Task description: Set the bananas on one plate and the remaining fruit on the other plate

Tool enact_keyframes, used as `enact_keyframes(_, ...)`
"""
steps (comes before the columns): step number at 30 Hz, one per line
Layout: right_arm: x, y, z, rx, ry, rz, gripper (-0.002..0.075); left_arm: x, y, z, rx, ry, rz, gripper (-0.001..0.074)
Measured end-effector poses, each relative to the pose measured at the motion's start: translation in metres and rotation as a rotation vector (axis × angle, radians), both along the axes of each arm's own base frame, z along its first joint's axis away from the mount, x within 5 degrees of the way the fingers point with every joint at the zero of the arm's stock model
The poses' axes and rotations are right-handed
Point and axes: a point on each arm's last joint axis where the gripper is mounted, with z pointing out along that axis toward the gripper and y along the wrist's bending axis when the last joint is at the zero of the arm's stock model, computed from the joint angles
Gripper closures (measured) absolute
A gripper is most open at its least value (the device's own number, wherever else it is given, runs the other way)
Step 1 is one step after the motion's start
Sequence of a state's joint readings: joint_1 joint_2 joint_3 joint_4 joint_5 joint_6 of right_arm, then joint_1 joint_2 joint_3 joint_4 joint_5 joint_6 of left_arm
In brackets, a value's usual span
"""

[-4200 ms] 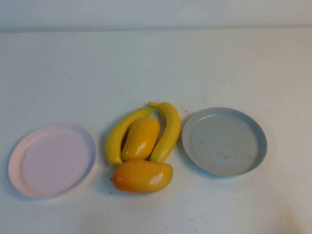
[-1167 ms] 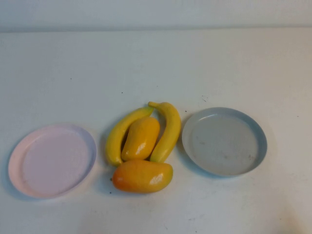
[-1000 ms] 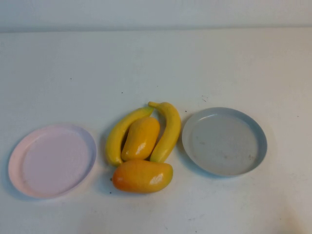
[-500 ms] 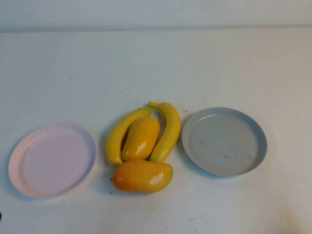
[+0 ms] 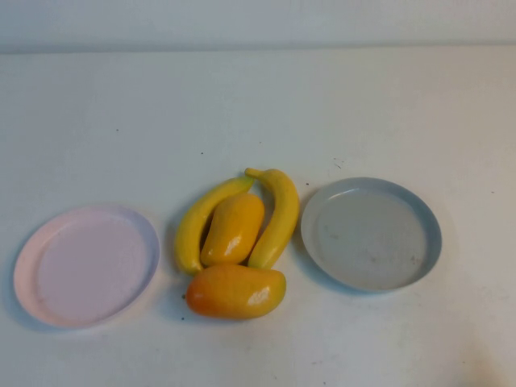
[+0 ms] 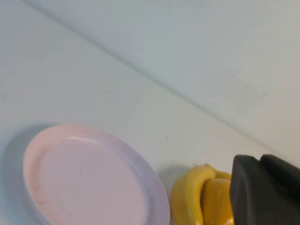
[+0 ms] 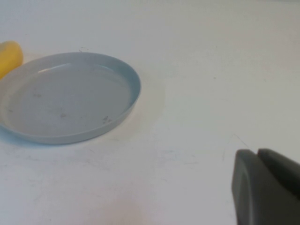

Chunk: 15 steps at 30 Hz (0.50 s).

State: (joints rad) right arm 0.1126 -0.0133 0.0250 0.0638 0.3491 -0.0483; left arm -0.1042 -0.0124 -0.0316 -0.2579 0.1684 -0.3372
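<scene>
Two bananas (image 5: 196, 222) (image 5: 279, 211) lie on the table between the plates, curving round an upright-lying mango (image 5: 234, 228). A second mango (image 5: 235, 291) lies crosswise in front of them. The pale pink plate (image 5: 85, 266) sits to their left and the grey-blue plate (image 5: 371, 234) to their right, both bare. Neither gripper shows in the high view. My left gripper (image 6: 260, 158) is shut with nothing in it, hovering near the pink plate (image 6: 89, 183), a banana (image 6: 187, 197) and a mango (image 6: 215, 201). My right gripper (image 7: 257, 151) is also shut on nothing, off to the side of the grey-blue plate (image 7: 65, 98).
The white table (image 5: 258, 113) stretches back to a pale wall. A yellow banana end (image 7: 9, 56) peeks in beside the grey-blue plate in the right wrist view.
A small dark bit at the high view's lower left edge half a second ago is gone. Fruit and plates have not moved.
</scene>
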Motion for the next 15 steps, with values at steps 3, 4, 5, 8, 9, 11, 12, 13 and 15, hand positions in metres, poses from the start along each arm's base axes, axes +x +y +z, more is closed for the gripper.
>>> enact_keyframes(3, 0.0, 0.0, 0.0, 0.0, 0.0, 0.0, 0.0741, -0.003, -0.003, 0.027, 0.016, 0.088, -0.041, 0.0735)
enact_keyframes(4, 0.0, 0.0, 0.0, 0.0, 0.0, 0.0, 0.0742, -0.002, -0.005, 0.035, 0.026, 0.138, -0.057, 0.0735)
enact_keyframes(5, 0.0, 0.0, 0.0, 0.0, 0.0, 0.0, 0.0741, -0.001, -0.006, 0.042, 0.043, 0.193, -0.073, 0.0735)
enact_keyframes(8, 0.0, 0.0, 0.0, 0.0, 0.0, 0.0, 0.0742, 0.005, -0.01, 0.058, 0.124, 0.341, -0.125, 0.0735)
enact_keyframes(9, 0.0, 0.0, 0.0, 0.0, 0.0, 0.0, 0.0742, 0.008, -0.011, 0.062, 0.154, 0.38, -0.14, 0.0735)
enact_keyframes(11, 0.0, 0.0, 0.0, 0.0, 0.0, 0.0, 0.0742, 0.015, -0.013, 0.073, 0.224, 0.432, -0.175, 0.0735)
enact_keyframes(12, 0.0, 0.0, 0.0, 0.0, 0.0, 0.0, 0.0742, 0.02, -0.014, 0.077, 0.263, 0.464, -0.196, 0.0735)
enact_keyframes(13, 0.0, 0.0, 0.0, 0.0, 0.0, 0.0, 0.0742, 0.025, -0.015, 0.081, 0.298, 0.495, -0.218, 0.0735)
enact_keyframes(15, 0.0, 0.0, 0.0, 0.0, 0.0, 0.0, 0.0742, 0.036, -0.017, 0.088, 0.354, 0.559, -0.259, 0.0735)
